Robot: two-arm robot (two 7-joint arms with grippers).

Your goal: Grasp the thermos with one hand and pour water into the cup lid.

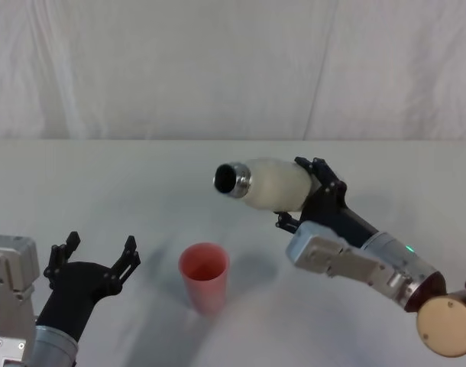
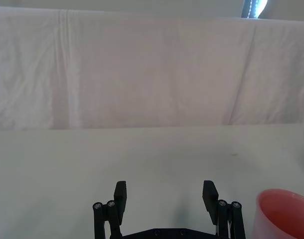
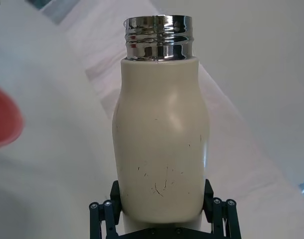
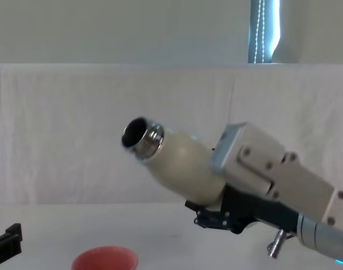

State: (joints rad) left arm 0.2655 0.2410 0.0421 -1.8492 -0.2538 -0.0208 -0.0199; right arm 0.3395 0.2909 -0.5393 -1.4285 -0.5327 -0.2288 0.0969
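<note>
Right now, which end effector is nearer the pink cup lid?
Left. The left end effector hovers open over the table just beside the cup lid; the right end effector holds the tilted thermos above it.

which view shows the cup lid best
The head view: the whole cup lid stands upright below the tilted thermos. The chest view catches its rim; each wrist view shows an edge.

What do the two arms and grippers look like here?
Both grippers, left gripper and right gripper, are black, with linkage fingers ending in flat pads. Wrists carry boxy silver-grey housings. The right arm has a small green light and a tan round joint cap.
</note>
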